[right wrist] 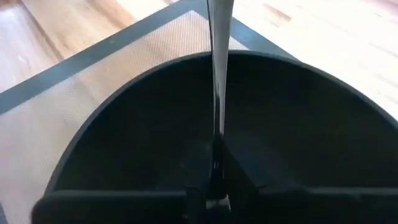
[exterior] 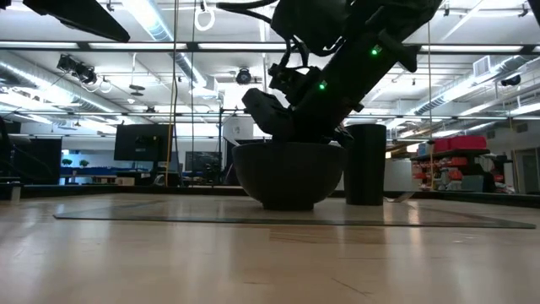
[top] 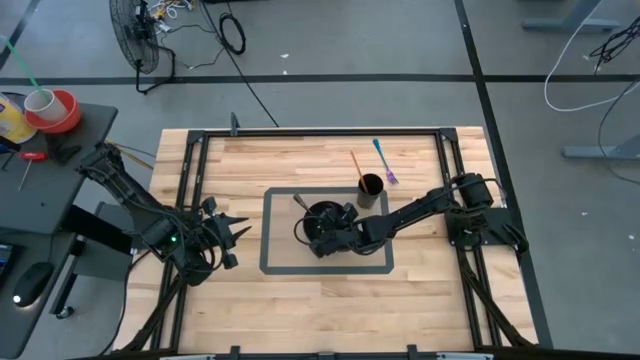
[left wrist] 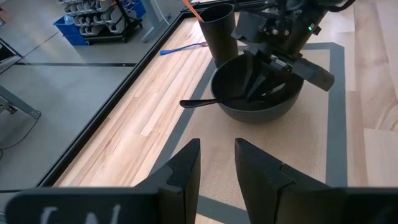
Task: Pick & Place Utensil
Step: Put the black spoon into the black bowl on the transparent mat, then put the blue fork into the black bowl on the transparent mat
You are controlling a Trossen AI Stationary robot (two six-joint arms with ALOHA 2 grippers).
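A black bowl [top: 304, 234] sits on a grey-bordered mat [top: 275, 262] at the table's middle. A dark utensil [left wrist: 200, 102] lies in it, its handle [top: 300, 204] leaning on the rim and sticking out toward the far left. My right gripper [right wrist: 216, 168] reaches down into the bowl from the right and is shut on this utensil. My left gripper [left wrist: 217, 168] waits open, high over the table left of the mat, touching nothing. My right gripper pinches the dark utensil between its two fingers [right wrist: 231, 171], on the part [right wrist: 217, 127] that lies inside the bowl. It comes slanting down from the table's right, roughly along the utensil. The handle runs on over the bowl's rim [right wrist: 219, 59].
A black cup [top: 370, 187] holding an orange stick [top: 355, 165] stands just behind the bowl to the right. A blue and purple fork [top: 384, 160] lies on the wood beyond it. Black frame rails [top: 195, 170] run along the table's sides.
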